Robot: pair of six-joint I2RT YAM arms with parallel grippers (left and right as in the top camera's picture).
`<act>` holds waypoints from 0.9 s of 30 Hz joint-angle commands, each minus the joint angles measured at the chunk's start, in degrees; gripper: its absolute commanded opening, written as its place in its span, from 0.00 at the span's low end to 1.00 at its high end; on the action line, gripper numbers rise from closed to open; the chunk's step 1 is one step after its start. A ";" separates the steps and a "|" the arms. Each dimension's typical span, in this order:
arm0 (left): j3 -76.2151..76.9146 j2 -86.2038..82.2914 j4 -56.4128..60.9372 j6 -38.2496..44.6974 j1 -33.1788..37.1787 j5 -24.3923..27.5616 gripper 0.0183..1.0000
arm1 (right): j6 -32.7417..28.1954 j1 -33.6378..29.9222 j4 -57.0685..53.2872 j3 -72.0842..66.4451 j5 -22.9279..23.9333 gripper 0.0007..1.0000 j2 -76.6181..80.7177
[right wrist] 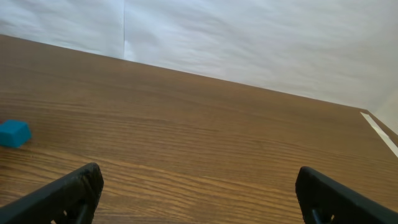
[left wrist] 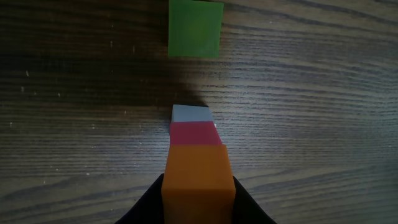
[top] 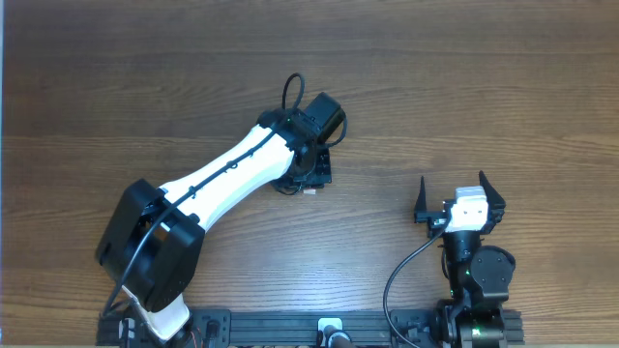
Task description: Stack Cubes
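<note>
In the left wrist view an orange cube (left wrist: pixel 199 177) sits between my left gripper's (left wrist: pixel 199 202) dark fingers, which are shut on it. Directly under it I see a red cube (left wrist: pixel 194 133) and below that a pale grey-blue cube (left wrist: pixel 190 113), lined up as a column. A green cube (left wrist: pixel 195 28) lies apart on the wood beyond them. From above, the left gripper (top: pixel 315 155) is at the table's middle and hides the cubes. My right gripper (top: pixel 460 200) stands open near its base, holding nothing. A small blue cube (right wrist: pixel 13 133) lies far off in the right wrist view.
The wooden table (top: pixel 464 87) spreads bare around the left arm. A white wall (right wrist: pixel 249 37) rises behind the table's far edge in the right wrist view. The left arm's white link (top: pixel 227 174) crosses the table diagonally.
</note>
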 commanded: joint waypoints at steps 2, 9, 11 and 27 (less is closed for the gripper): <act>0.94 1.05 0.15 0.90 0.20 0.37 0.20 | 0.15 -0.35 -0.13 -0.28 -0.46 0.99 -0.42; 0.94 1.05 0.15 0.92 0.20 0.37 0.23 | 0.15 -0.35 -0.13 -0.28 -0.46 0.99 -0.42; 0.94 1.05 0.15 0.92 0.20 0.37 0.24 | 0.15 -0.35 -0.13 -0.28 -0.46 0.99 -0.42; 0.94 1.05 0.15 0.92 0.20 0.37 0.29 | 0.15 -0.35 -0.13 -0.28 -0.48 0.99 -0.42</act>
